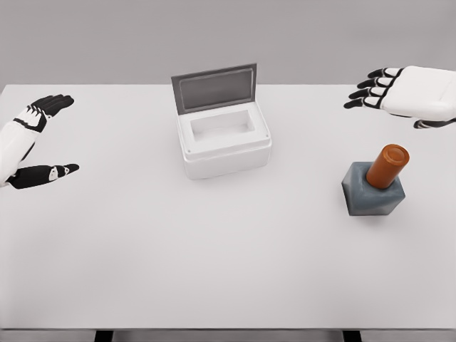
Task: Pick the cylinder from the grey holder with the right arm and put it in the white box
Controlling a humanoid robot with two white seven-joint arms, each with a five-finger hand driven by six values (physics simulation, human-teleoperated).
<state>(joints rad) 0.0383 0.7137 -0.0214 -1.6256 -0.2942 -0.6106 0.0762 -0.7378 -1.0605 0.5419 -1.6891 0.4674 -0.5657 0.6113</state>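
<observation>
Right hand (406, 92) hovers fingers apart beyond the orange cylinder (387, 165) in its grey holder (370, 196), white box (224, 146) open near the middle.

Orange cylinder (387, 165) in grey holder (372, 192)

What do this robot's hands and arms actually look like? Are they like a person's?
Roughly, yes. Each arm is clad in smooth white shells with black at the joints. The left hand and the right hand have white, rounded backs and slim black fingers crossed by small white bands near the knuckles. No cables, markings or sleeves show in the head view.
</observation>
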